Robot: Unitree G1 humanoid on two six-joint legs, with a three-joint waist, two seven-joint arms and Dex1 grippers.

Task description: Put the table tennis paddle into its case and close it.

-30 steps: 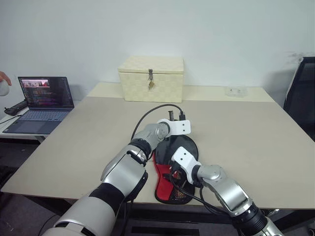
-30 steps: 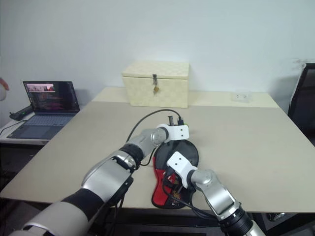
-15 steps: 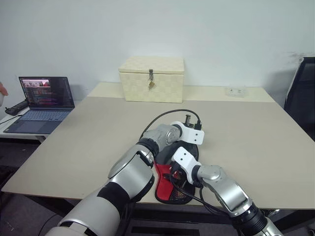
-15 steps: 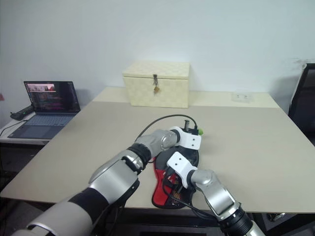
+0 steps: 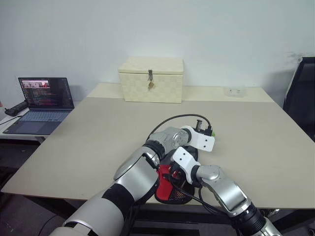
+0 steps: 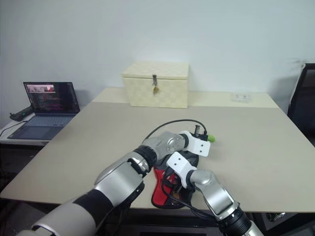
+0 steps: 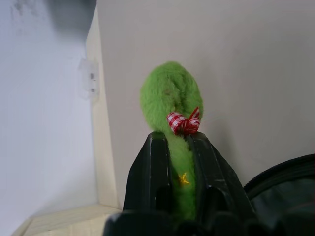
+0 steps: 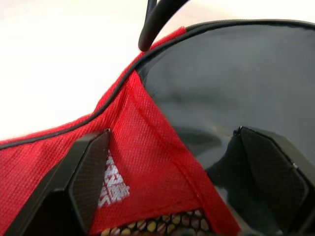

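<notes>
Left gripper (image 7: 178,147) pinches the green plush zipper charm (image 7: 172,98), apparently to draw the case (image 8: 162,142) shut; right gripper (image 8: 172,167), spread wide, steadies the fabric.

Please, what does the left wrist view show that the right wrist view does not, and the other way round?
Left wrist view: a green plush charm with a checked bow, pinched in the left gripper. Right wrist view: the red panel of the case, its white logo and mesh pocket, with the right gripper open over them. Both: a black edge of the case and the table.
</notes>
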